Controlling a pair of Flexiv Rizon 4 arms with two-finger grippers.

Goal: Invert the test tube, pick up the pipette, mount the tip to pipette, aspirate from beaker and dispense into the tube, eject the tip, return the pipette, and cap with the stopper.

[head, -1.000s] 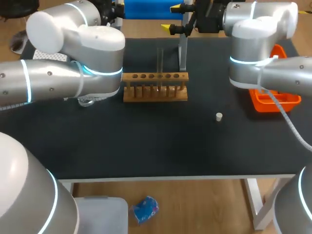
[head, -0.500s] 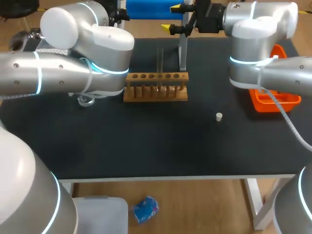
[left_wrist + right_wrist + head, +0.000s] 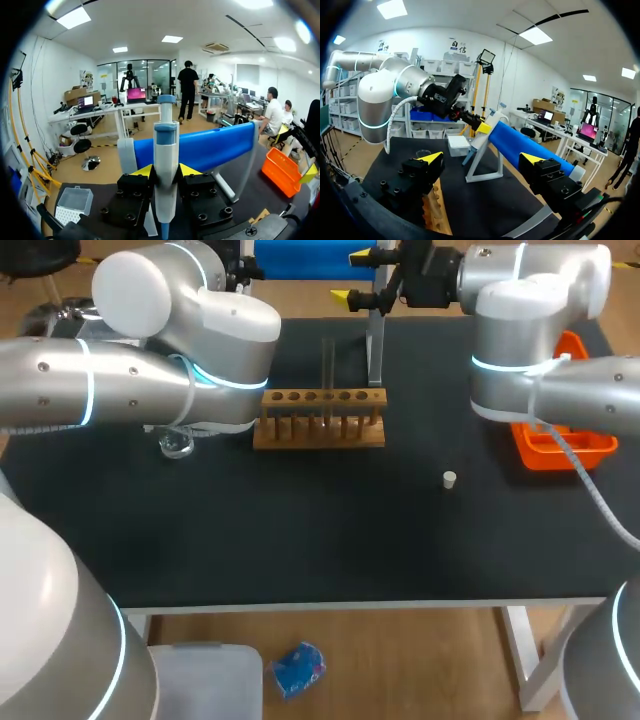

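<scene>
In the left wrist view my left gripper [image 3: 166, 171] is shut on the white and blue pipette [image 3: 165, 150], which stands upright between its yellow tips. The right wrist view shows that gripper [image 3: 479, 125] with the pipette [image 3: 490, 114] raised over the table's far side, above the white pipette stand [image 3: 482, 167]. My right gripper [image 3: 352, 278] hangs open and empty at the back of the table, near the stand [image 3: 375, 340]. A clear test tube [image 3: 328, 365] stands in the wooden rack [image 3: 318, 418]. The white stopper [image 3: 450, 479] lies right of the rack. The beaker [image 3: 178, 445] sits left of it.
An orange tray [image 3: 560, 445] lies at the table's right edge under my right arm. A clear tip box [image 3: 73, 202] sits at the back left. My left arm's big elbow [image 3: 180, 300] hangs over the rack's left end.
My left arm has swung to the right and back, its elbow now closer to the rack, with the pipette still held. The right arm has not moved.
</scene>
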